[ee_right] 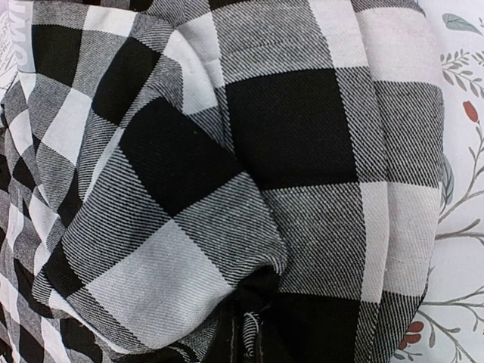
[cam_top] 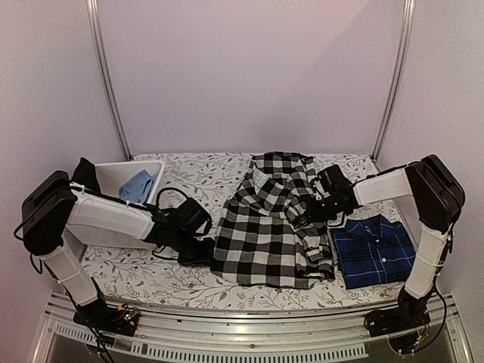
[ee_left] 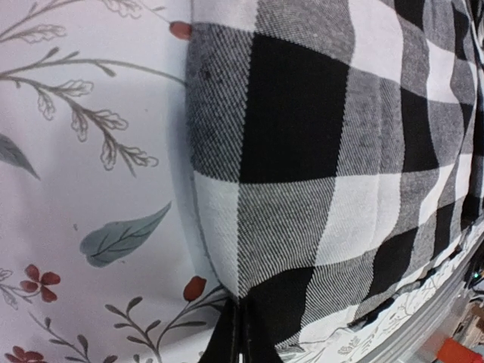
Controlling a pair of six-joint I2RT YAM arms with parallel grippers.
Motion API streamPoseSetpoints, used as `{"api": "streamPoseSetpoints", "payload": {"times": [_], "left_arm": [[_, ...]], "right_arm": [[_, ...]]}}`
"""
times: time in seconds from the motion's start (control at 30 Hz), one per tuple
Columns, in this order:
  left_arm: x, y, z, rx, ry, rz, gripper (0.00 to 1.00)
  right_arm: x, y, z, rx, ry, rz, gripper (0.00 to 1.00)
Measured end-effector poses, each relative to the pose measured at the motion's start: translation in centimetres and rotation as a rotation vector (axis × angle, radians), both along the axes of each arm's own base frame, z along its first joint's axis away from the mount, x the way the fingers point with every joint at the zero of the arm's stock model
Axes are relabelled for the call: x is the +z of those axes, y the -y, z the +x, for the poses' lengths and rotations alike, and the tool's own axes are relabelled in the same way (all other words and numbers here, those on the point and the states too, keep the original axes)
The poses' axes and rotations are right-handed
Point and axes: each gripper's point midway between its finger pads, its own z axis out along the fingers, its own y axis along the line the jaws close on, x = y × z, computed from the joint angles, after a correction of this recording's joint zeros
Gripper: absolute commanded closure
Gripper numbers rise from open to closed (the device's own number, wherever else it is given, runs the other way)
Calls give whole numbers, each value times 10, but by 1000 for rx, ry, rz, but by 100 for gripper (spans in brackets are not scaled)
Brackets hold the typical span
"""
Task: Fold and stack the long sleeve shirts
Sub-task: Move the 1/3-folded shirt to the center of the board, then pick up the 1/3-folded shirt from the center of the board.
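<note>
Top external: check shirt [cam_top: 261, 227] beside navy shirt [cam_top: 374, 253]

Check shirt [cam_top: 261, 227] showing black-and-white buffalo squares; plaid shirt [cam_top: 374, 251] showing navy, thin light lines; tablecloth [cam_top: 189, 178] showing pale floral print.

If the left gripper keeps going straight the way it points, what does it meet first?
The black-and-white check shirt. The left gripper sits right at its folded edge, apparently pinching it, so going on would only push deeper into that cloth.
</note>
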Motion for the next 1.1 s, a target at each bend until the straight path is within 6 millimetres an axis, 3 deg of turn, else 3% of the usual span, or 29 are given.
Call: {"api": "streamPoseSetpoints", "payload": {"times": [0.27,0.47,0.63,0.77,0.93,1.1], "left_arm": [[-1,-10,-11,3,-24,20,100],[-1,-33,-37,-1,-76,34,100],[1,-41,-48,-6,-101,49,78],[6,-46,-47,6,-91,71,68],[19,-51,-37,29,-34,89,66],[17,-53,-33,37,-18,105,66]], "right_arm": [[-2,-6,-13,19,-1,11,100],[-1,-26,-44,74,-33,45,100],[2,-32,-61,93,-78,57,100],[11,-34,-61,97,-110,48,99],[62,-57,-30,119,-23,97,99],[122,-79,1,147,103,160,99]]}}
